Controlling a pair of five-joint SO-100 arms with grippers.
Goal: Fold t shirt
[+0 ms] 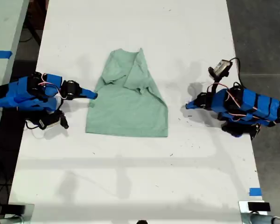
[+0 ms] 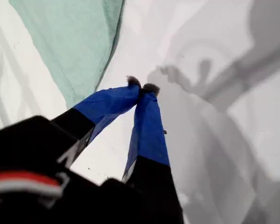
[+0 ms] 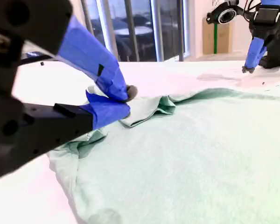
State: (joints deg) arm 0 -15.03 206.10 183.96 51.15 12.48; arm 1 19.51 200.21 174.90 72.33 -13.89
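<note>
The t shirt point(image 1: 128, 109) is laid flat in the middle of the white table point(image 1: 130, 182); its long way runs from top to bottom of the exterior view, and its top part is already folded in. My second gripper point(image 1: 92, 95) is found right at the shirt's edge on the exterior view's left, jaws closed; whether cloth is pinched cannot be told. My first gripper point(image 1: 188, 106) is kept closed on nothing, a little apart from the other edge; so the second is judged nearer.
</note>
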